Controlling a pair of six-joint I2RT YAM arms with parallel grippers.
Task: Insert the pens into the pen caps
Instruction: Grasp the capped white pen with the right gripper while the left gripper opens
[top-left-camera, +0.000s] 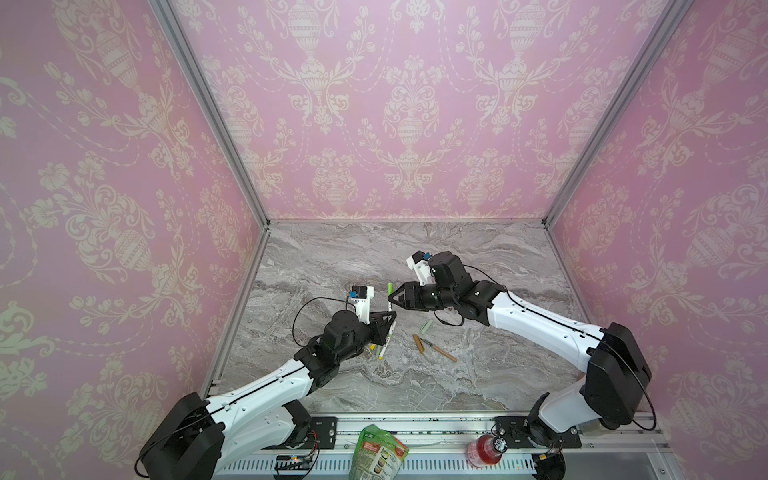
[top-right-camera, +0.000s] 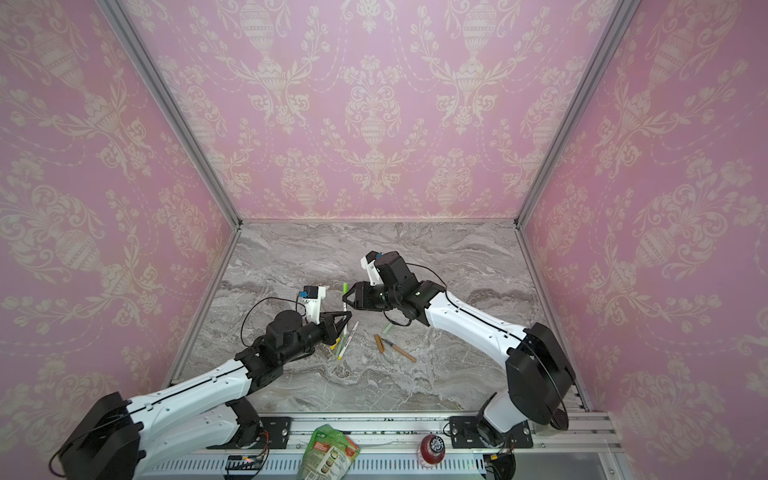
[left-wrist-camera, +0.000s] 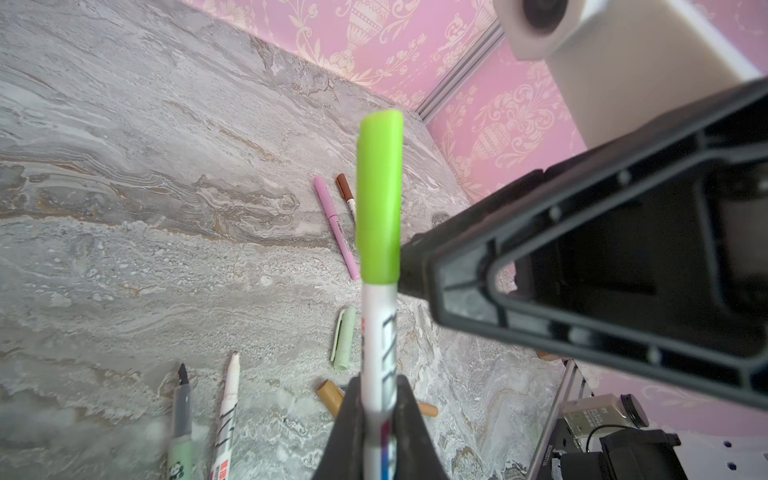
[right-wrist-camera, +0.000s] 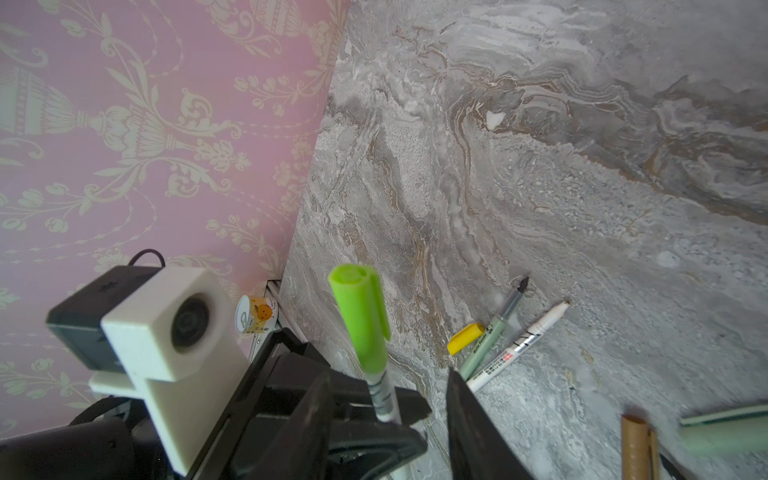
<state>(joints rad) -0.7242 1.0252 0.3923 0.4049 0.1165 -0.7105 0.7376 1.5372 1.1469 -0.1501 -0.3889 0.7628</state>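
A white pen (left-wrist-camera: 376, 332) with a lime green pen cap (left-wrist-camera: 380, 199) over its tip stands upright above the marble table, and my left gripper (left-wrist-camera: 376, 409) is shut on its barrel. In both top views the capped pen (top-left-camera: 390, 291) (top-right-camera: 345, 289) sits between the two arms. My right gripper (right-wrist-camera: 390, 376) is open, its fingers (right-wrist-camera: 461, 399) standing apart on either side of the barrel just below the cap (right-wrist-camera: 361, 320) without touching it. On the table lie a pale green pen (right-wrist-camera: 494, 332), a white pen (right-wrist-camera: 519, 345), a yellow cap (right-wrist-camera: 465, 338), a pale green cap (left-wrist-camera: 345, 336), a tan cap (top-left-camera: 418, 343) and a tan pen (top-left-camera: 440, 351).
A pink capped pen (left-wrist-camera: 336, 228) and a brown-capped pen (left-wrist-camera: 345, 193) lie farther out on the marble. A green bag (top-left-camera: 376, 455) and a red bottle (top-left-camera: 484, 451) rest on the front rail. Pink patterned walls close in three sides.
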